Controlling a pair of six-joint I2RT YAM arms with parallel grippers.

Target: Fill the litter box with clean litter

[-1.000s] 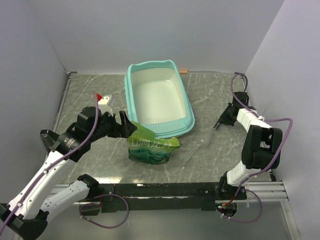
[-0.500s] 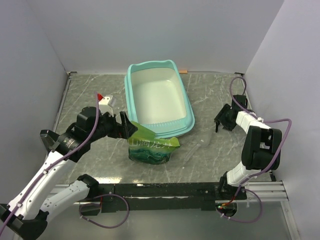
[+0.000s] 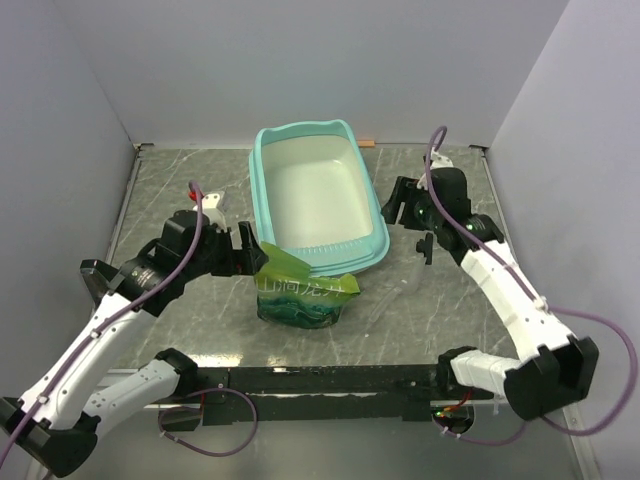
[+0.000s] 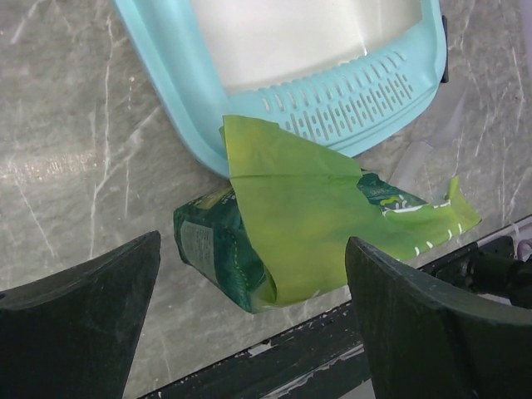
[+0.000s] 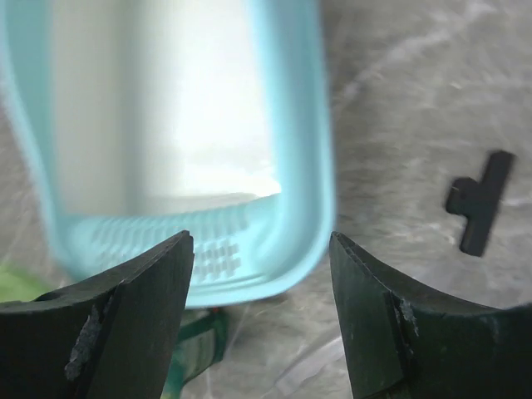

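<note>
Litter box (image 3: 318,195) sits mid-counter (image 3: 170,190), long side running away from the arms. Right claw (image 3: 395,205) is spread wide just off its right rim. The wrist view is blurred, but the box's near-right corner shows between the fingers, probably no contact. Left claw (image 3: 248,252) is also wide, at the top-left corner of the green bag (image 3: 300,292), which touches the box's near end. Box is turquoise with a slotted near lip, only whitish floor showing inside. Bag top is folded open, contents not visible. Clear scoop (image 3: 390,292) lies right of the bag.
</note>
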